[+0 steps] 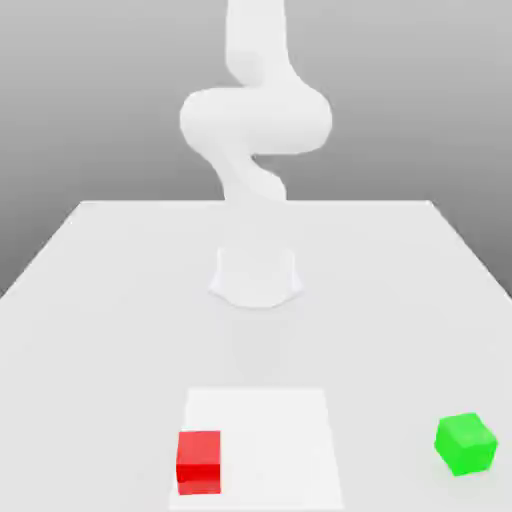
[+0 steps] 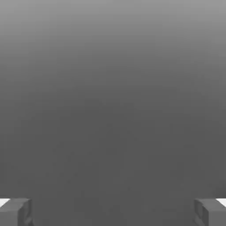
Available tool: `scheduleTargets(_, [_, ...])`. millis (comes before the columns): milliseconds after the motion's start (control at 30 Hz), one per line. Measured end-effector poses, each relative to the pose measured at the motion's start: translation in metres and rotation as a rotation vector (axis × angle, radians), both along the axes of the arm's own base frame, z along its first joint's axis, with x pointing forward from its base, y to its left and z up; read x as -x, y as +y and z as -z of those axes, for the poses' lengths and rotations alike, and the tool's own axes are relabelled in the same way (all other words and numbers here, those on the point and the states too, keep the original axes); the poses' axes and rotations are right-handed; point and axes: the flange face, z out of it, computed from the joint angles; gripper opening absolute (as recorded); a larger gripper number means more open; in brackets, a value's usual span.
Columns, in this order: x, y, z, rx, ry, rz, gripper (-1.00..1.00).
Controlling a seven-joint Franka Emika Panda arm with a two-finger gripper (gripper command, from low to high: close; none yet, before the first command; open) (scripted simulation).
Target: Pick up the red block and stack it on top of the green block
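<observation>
The gripper (image 2: 113, 212) has its two grey fingers (image 2: 16, 212) far apart, one at each side of the hand view, so the jaws are wide open. Nothing sits between them. Past the fingers there is just a plain grey backdrop, darker low down and lighter higher up.

In the exterior view, the big white robot arm (image 1: 255, 120) stands on a round white base (image 1: 256, 276) on the flat white table (image 1: 90, 300). The arm goes up from the base, bends into a fat curl, and rises out of the top of the picture.

The small white square mat (image 1: 270, 430) lies flat on the table, nearer the camera than the round base. This mat is the landmark for the blocks.

The small shiny red cube block (image 1: 199, 461) sits on the mat, close to the mat's edge on the exterior view's left, and near the mat's front. It rests flat and straight.

The small bright green cube block (image 1: 466, 443) sits on the bare table, well apart from the mat, off to the exterior view's right. It is turned a little, so one corner points toward the camera. The red and green blocks do not touch, and nothing is stacked on either one.
</observation>
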Motion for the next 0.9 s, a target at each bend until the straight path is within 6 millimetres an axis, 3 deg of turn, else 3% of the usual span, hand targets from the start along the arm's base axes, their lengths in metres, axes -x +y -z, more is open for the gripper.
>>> scheduleTargets(200, [-0.065,-0.016,0.109,0.007,0.184,-0.014,0.00])
scheduleTargets(400, [-0.099,-0.031,0.226,0.012,0.362,-0.026,0.00])
scheduleTargets(567, [-0.104,-0.044,0.325,0.015,0.511,-0.034,0.00])
scheduleTargets(767, [-0.082,-0.058,0.440,0.020,0.690,-0.045,0.00])
scheduleTargets(900, [-0.077,-0.060,0.495,0.021,0.722,-0.050,0.00])
